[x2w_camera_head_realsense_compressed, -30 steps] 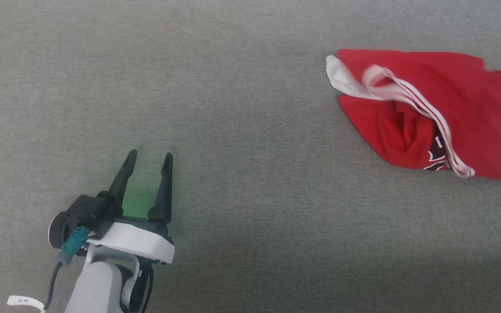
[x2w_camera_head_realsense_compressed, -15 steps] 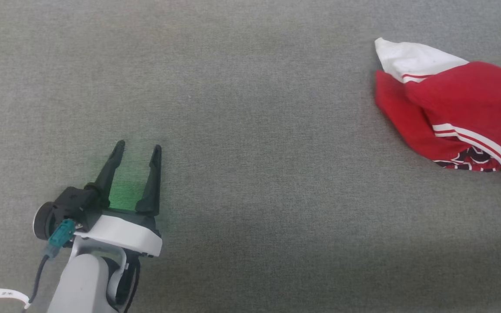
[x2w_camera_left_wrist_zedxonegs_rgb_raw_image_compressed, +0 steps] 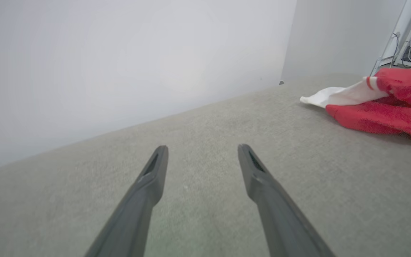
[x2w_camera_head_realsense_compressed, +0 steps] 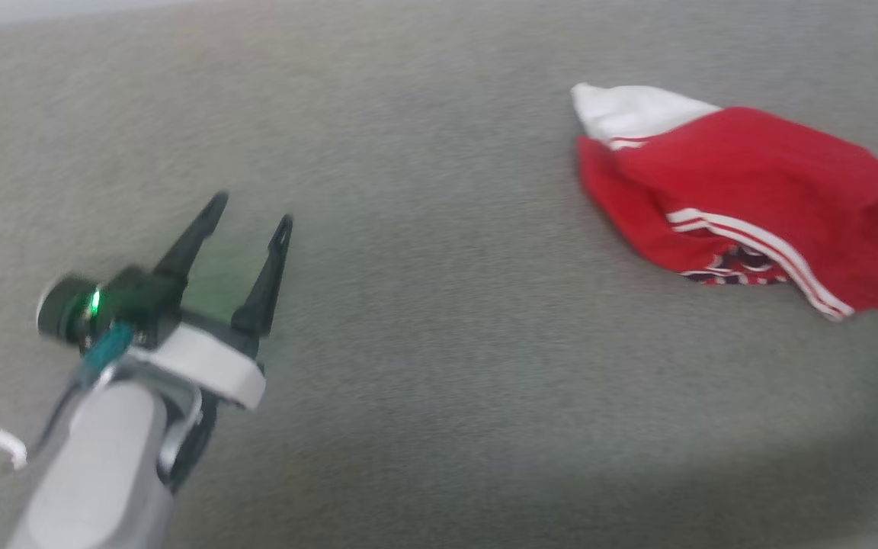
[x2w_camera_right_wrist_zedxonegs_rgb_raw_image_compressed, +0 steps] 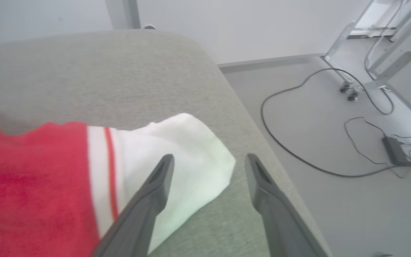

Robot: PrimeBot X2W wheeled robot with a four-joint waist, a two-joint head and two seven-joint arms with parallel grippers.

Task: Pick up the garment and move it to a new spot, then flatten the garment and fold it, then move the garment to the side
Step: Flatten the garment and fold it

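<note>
The garment [x2w_camera_head_realsense_compressed: 744,206] lies crumpled at the head view's upper right on the grey padded surface [x2w_camera_head_realsense_compressed: 439,366]. The right gripper [x2w_camera_right_wrist_zedxonegs_rgb_raw_image_compressed: 209,157] hovers over its white sleeve [x2w_camera_right_wrist_zedxonegs_rgb_raw_image_compressed: 187,142], fingers apart and empty; the left gripper [x2w_camera_head_realsense_compressed: 251,211], lower left, gapes too.

Bright, soft, even light; head view motion-blurred throughout, with broad faint shadow across lower right of grey woven fabric surface [x2w_camera_head_realsense_compressed: 439,358]; wrist views sharper.

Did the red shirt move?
Yes: the small red jersey shirt with white sleeves flopped over on the grey fabric surface; sideways shift unclear, the camera moved.
</note>
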